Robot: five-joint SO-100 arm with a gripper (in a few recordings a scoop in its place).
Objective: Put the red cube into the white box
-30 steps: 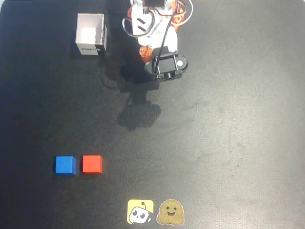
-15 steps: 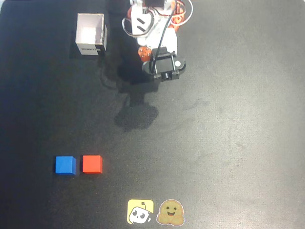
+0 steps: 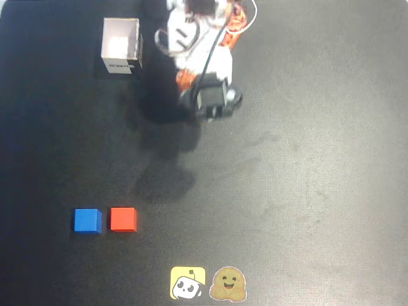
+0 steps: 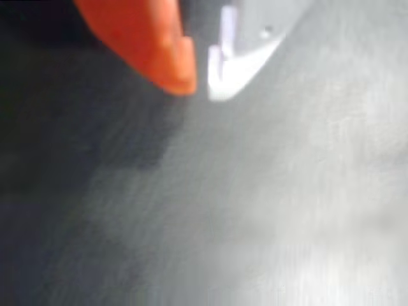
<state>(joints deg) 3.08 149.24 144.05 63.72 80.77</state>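
Observation:
The red cube rests on the black table near the lower left in the overhead view, with a blue cube just to its left. At the upper left stands the white box, open side up, with dark lettering on its near wall. My gripper hangs at the top centre, to the right of the box and far above the cubes in the picture. The wrist view is blurred; the gripper shows an orange finger and a white finger with tips almost touching, nothing between them, over bare table.
Two stickers, one yellow and one brown, lie flat at the bottom edge. The arm's base and cables sit at the top centre. Its shadow falls on the mat between the gripper and the cubes.
The gripper has swung slightly left and down in the overhead view, and its shadow has slid toward the lower left. Cubes and box have not moved.

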